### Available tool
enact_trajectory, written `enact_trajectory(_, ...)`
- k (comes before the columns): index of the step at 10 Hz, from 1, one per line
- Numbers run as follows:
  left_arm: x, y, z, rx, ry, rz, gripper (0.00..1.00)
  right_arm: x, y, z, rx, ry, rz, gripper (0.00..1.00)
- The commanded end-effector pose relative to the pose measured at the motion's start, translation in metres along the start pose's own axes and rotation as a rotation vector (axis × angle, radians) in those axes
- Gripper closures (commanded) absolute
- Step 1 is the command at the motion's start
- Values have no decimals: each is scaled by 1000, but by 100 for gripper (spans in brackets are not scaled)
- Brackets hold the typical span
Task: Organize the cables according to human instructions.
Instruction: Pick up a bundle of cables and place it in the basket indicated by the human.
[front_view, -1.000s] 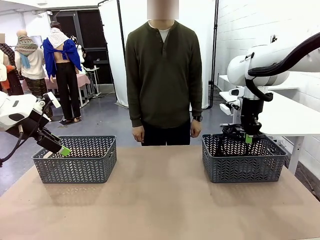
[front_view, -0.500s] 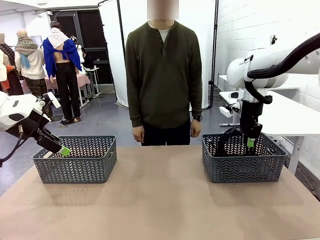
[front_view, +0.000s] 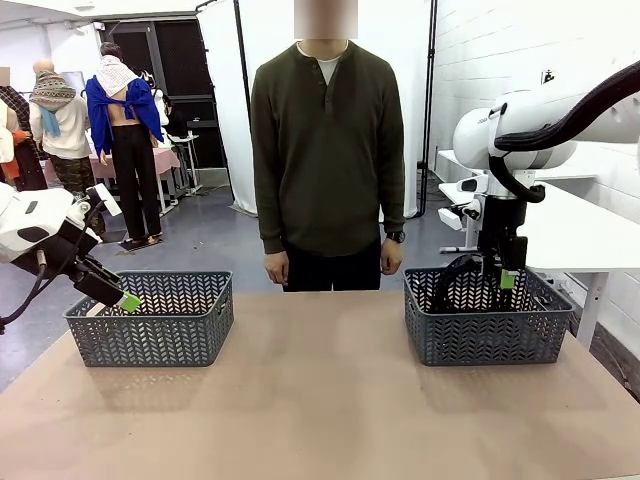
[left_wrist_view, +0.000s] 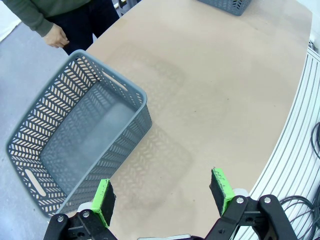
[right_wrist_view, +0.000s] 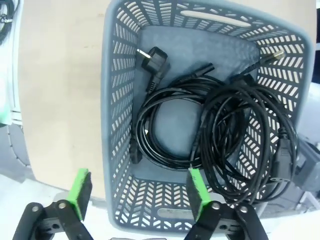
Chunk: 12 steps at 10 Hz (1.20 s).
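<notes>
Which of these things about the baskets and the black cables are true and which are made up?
1. The cables lie in the right basket. True.
2. The left basket holds a cable. False, nothing lies in it.
3. The right claw grips a cable. False, it hangs open above them.
4. The left claw is open. True.
5. The person's hand holds a cable. False, it holds nothing.

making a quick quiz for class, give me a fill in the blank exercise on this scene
1. The black cables lie coiled inside the ____ basket.
2. The left basket holds ____.
3. The right pincer hangs above its basket with jaws ____.
4. The person stands at the ____ side of the table.

Missing words: right; nothing; open; far
</notes>
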<state>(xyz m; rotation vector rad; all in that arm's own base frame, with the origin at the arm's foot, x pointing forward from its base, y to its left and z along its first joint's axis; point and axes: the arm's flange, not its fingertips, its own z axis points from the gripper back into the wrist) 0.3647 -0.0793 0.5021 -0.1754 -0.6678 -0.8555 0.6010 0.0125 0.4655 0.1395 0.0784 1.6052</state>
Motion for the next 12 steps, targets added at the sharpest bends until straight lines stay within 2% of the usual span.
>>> enact_trajectory(1,-1,2,0,-9,-11,3,0,5,-6,1,25,-31,39,0)
enact_trajectory(2,-1,2,0,-9,-11,3,0,10,-12,-4,39,-9,55,0)
enact_trajectory(3,-1,2,0,-9,-11,3,0,18,-25,-23,-31,118,52,0)
enact_trajectory(4,-1,2,0,-9,-11,3,0,7,-2,-2,14,0,21,0)
enact_trajectory(12,-1,2,0,-9,-11,3,0,7,-2,-2,14,0,21,0)
